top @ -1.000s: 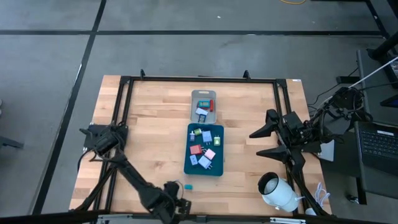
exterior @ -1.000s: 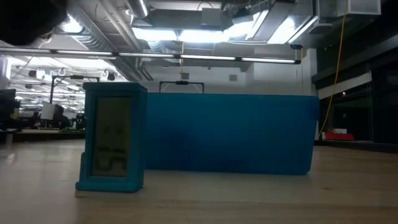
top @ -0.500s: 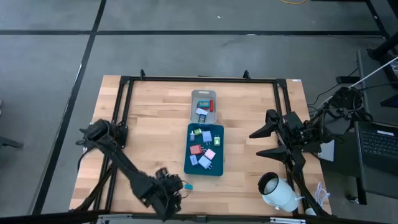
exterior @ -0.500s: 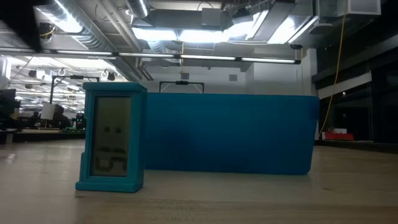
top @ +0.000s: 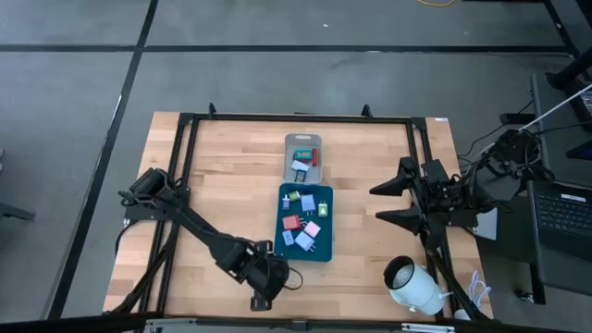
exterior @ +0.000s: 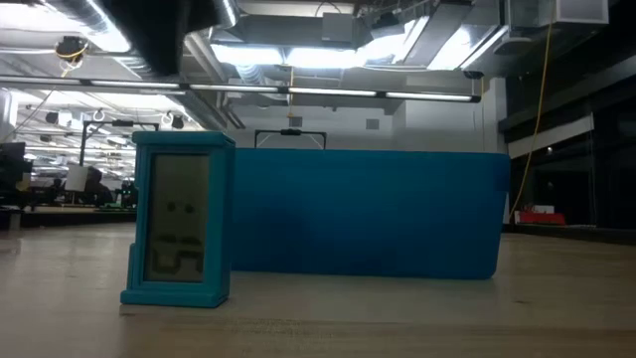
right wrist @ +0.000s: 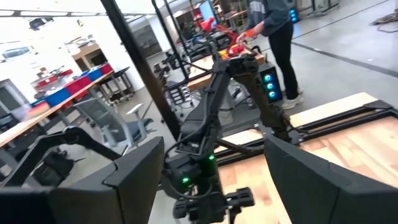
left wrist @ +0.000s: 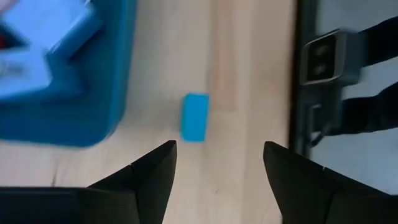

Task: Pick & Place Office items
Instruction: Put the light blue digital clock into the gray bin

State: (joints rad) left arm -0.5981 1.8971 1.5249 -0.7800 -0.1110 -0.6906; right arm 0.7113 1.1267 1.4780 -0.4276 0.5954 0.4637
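A small teal block (left wrist: 195, 116) lies on the bare wood just beside the dark-teal tray (left wrist: 74, 118). In the low view it stands upright (exterior: 179, 219) in front of the tray wall (exterior: 368, 211). My left gripper (left wrist: 217, 158) is open above it, pointing down, with the block ahead of the gap between its fingers. In the high view this gripper (top: 274, 277) covers the block. Several small coloured items (top: 305, 222) lie in the dark-teal tray, and a few (top: 303, 159) lie in the grey tray. My right gripper (top: 390, 203) is open, off to the table's right.
A big white cylinder (top: 413, 285) lies at the table's near right corner. The grey tray (top: 289, 159) sits just beyond the dark-teal tray (top: 280, 242). A black frame (top: 296, 117) runs around the table top. Bare wood lies left of the trays. A person (right wrist: 277, 37) stands in the room beyond.
My left gripper has moved from the table's near edge a little farther in, coming over the small teal block beside the dark-teal tray. The block has stayed where it was.
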